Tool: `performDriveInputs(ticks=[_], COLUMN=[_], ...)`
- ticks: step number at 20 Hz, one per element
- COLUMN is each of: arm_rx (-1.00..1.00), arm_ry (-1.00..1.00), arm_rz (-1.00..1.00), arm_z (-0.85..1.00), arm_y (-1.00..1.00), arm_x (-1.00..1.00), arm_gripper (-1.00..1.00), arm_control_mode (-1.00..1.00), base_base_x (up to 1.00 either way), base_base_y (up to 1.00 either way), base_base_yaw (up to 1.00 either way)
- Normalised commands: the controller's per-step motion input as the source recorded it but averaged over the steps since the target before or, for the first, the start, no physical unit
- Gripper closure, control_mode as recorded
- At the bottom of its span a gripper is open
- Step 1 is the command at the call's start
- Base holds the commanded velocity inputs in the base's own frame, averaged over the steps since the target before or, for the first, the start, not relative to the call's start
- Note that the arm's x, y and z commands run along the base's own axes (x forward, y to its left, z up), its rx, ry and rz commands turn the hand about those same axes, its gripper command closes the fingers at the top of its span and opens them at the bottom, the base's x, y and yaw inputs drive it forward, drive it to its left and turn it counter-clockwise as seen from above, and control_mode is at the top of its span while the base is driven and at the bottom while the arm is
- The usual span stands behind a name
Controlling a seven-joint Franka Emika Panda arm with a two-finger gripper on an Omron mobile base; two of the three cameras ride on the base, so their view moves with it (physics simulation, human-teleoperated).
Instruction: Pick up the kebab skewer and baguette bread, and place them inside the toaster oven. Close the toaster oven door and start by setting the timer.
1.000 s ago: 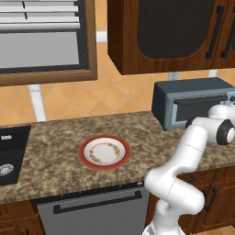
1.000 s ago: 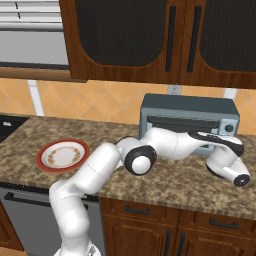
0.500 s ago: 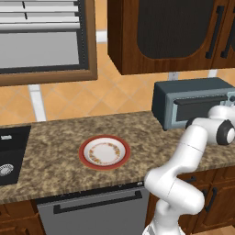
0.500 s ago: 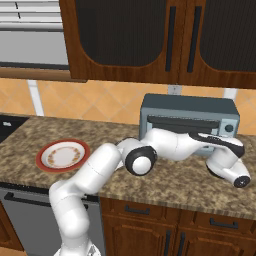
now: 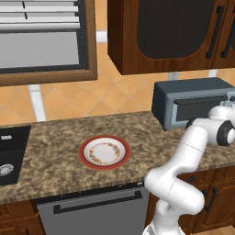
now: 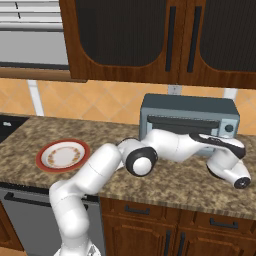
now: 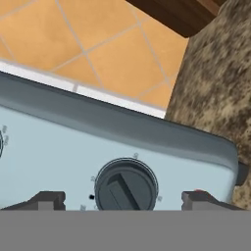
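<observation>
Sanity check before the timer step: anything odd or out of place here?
Nothing stands out. The toaster oven door is shut, the plate sits flat and empty on the counter, and the open gripper straddles the oven's dial squarely.

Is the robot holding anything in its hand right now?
No, nothing is held. The gripper has its jaws wide open, one on each side of a round dial on the toaster oven, not pinching it.
</observation>
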Motion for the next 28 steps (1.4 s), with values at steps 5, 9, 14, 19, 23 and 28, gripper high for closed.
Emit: performDriveInputs(ticks=[5, 9, 14, 19, 23, 28], arm_rx=[0.0, 0.0, 0.0, -0.01, -0.02, -0.03], arm_ry=[-0.04, -0.03, -0.01, 0.0, -0.01, 0.0], arm_rz=[0.0, 0.0, 0.0, 0.0, 0.0, 0.0], arm_z=[0.0, 0.0, 0.0, 0.0, 0.0, 0.0], arm_y=[-0.09, 0.0, 0.0, 0.0, 0.0, 0.0], arm_x=[0.07, 0.13, 0.2, 0.33, 0.39, 0.37], arm_gripper=[-1.0, -1.0, -1.0, 1.0, 1.0, 1.0], arm_control_mode=[-1.0, -1.0, -1.0, -1.0, -1.0, -1.0], base_base_x=[0.0, 0.0, 0.0, 0.0, 0.0, 0.0], base_base_y=[0.0, 0.0, 0.0, 0.0, 0.0, 0.0], base_base_yaw=[0.0, 0.0, 0.0, 0.0, 0.0, 0.0])
